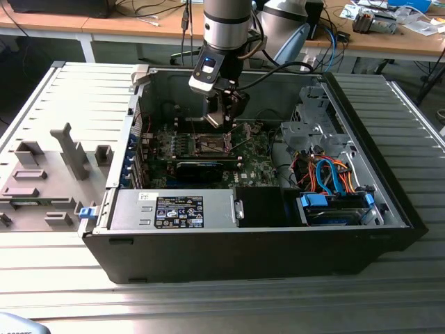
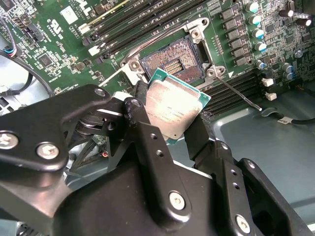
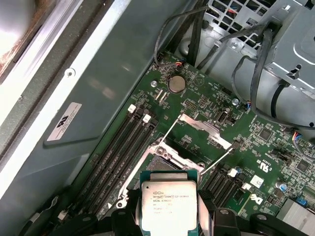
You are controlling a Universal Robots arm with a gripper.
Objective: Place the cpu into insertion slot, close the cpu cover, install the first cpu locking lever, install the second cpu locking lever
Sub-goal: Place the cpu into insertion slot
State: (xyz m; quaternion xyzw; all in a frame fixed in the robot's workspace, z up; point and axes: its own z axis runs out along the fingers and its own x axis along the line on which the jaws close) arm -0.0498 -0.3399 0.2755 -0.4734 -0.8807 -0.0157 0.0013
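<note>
The first step, the placing of the cpu [image 2: 174,105], was judged to be in hand and not yet completed. In both wrist views the chip was seen clamped by its opposite edges between the black fingers [image 2: 147,142] of the gripper [image 2: 167,120], the jaws being about half open upon it and its silvery top turned towards the cameras. It was held clear above the insertion slot [image 2: 172,61], and no contact with the socket could be made out. In the second wrist view it appeared turned somewhat out of square with the socket's rim. In the exterior view the gripper [image 1: 224,115] was seen lowered inside the open computer case [image 1: 243,257], just above the socket on the green motherboard [image 2: 49,39]. The socket lay bare, its dark contact field exposed. The cpu cover [image 3: 204,129] was seen swung up beyond the socket, and the thin wire levers, one [image 2: 241,93] lying out beside the memory slots [image 3: 123,147], were seen released. Nothing of the closing or locking was therefore judged done. The placing was judged to call for the chip to be levelled, squared with the rim and lowered straight, since the contacts could be damaged by a skewed or sliding descent. Whether the chip's notches matched the socket could not be told.
</note>
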